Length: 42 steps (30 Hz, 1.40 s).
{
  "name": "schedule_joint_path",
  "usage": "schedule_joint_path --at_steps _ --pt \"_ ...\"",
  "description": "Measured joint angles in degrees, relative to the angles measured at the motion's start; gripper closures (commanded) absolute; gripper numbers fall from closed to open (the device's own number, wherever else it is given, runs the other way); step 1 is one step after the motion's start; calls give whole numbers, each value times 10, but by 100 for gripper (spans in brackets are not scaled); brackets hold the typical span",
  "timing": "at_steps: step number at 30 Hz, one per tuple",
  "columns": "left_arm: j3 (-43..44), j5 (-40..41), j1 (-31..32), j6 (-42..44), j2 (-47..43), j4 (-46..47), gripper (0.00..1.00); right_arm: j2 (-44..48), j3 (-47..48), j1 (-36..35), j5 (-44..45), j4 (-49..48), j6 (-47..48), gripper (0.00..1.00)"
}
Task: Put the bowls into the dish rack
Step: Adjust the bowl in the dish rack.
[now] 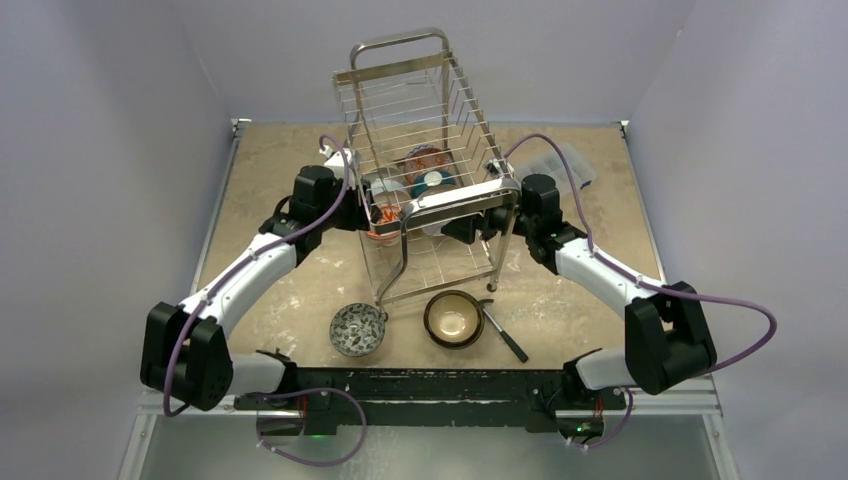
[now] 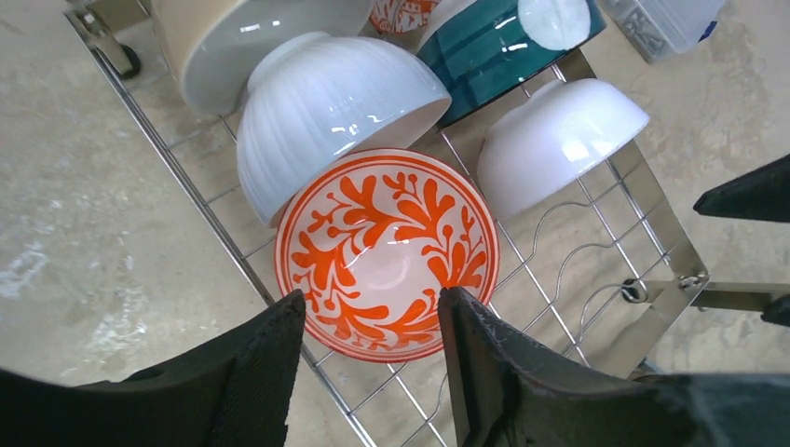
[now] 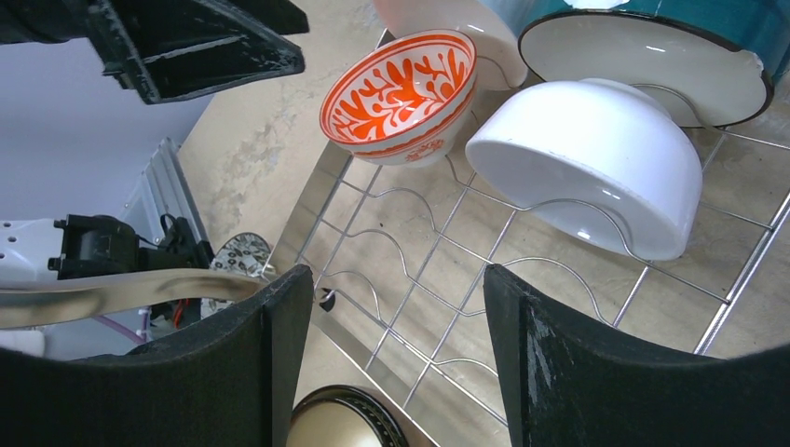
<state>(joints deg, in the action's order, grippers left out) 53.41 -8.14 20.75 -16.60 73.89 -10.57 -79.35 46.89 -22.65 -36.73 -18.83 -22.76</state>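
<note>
Both grippers are inside the rack (image 1: 467, 197), low tier, and both are empty. The left gripper (image 2: 371, 298) stands half open, with the orange bowl (image 2: 387, 256) just ahead of its tips and not touching them. That bowl is tipped on its side, its mouth facing the fingers, and leans on a ribbed white bowl (image 2: 326, 102) behind it. The right gripper (image 3: 396, 279) is wide apart over bare wire, with a white bowl (image 3: 587, 158) ahead and to its right. Two bowls are not yet loaded, and both sit upright on the table (image 1: 290, 180), behind and below the grippers towards the bases. They are round, so no approach axis matters. The speckled bowl (image 1: 357, 330) lies on the left arm's side and the brown bowl (image 1: 455, 318) on the right arm's. Going by the right wrist view, the brown one is in sight of the right gripper, outside the rack, so that arm is likely the nearer. Only the top view shows both bowls whole. Only the wrist views show the gaps at the fingertips.
</note>
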Motion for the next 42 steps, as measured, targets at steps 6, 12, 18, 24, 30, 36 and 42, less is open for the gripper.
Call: schedule_joint_path --at_steps 6,12,18,24,30,36,42 --pt "5 -51 -24 -70 70 4 68 0 0 1 -2 2 4 30" --pt "-27 -118 -28 -105 89 40 79 0 0 1 -2 9 8 30" --pt "-55 -156 -17 -107 70 51 82 0 0 2 -2 15 11 30" --pt "-57 -191 14 -92 41 51 81 -1 0 2 -2 17 12 30" --pt "-56 -215 27 -73 37 35 74 -2 0 2 -2 17 12 30" --pt "-50 -173 21 -69 11 14 57 -2 0 2 -2 18 12 30" --pt "-38 -144 5 -64 -9 24 53 -2 0 2 -2 19 13 30"
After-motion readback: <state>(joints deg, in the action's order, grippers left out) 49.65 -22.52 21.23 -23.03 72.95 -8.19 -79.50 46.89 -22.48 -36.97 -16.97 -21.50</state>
